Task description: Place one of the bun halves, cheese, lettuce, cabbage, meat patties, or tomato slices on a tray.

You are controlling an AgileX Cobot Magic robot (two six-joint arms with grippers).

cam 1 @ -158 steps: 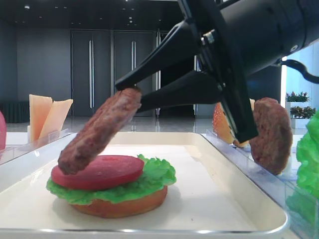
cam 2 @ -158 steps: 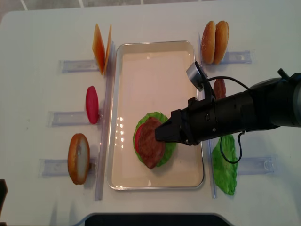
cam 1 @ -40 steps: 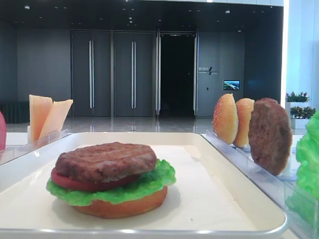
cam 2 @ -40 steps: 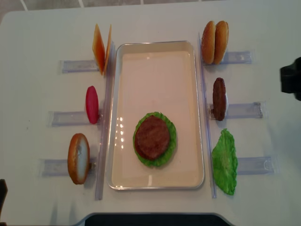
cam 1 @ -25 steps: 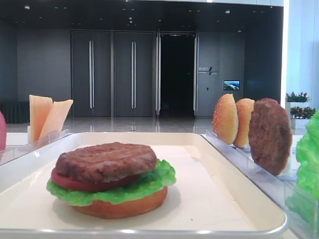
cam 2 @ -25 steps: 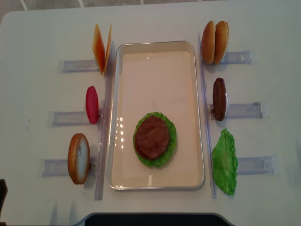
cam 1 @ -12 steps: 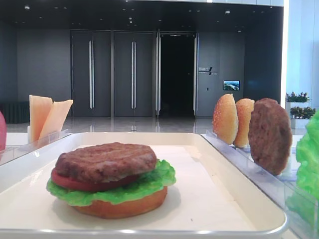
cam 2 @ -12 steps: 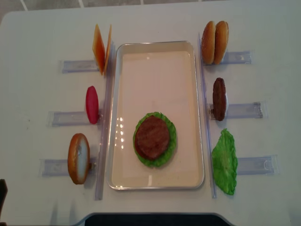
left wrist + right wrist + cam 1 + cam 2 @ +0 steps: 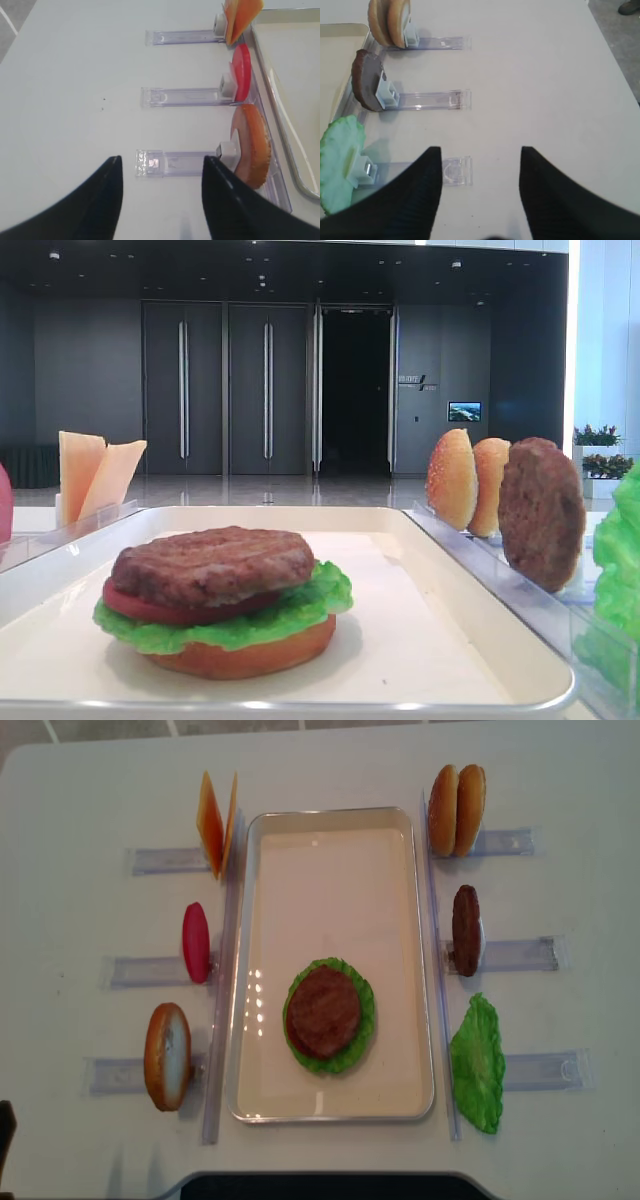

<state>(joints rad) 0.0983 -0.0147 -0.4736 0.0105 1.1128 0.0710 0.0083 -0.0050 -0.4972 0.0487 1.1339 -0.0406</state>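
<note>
One meat patty (image 9: 323, 1011) lies flat atop the stack.

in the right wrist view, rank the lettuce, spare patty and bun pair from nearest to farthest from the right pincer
1. lettuce, low left, beside the right pincer's left finger.
2. spare meat patty, upright in the middle holder, left side.
3. bun pair, top left, in the farthest holder.

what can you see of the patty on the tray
The patty is a round, flat, dark-brown disc with a ridged grilled top. It lies level on a tomato slice, over lettuce and a bun base, toward the near end of the white tray. No gripper touches it.
</note>
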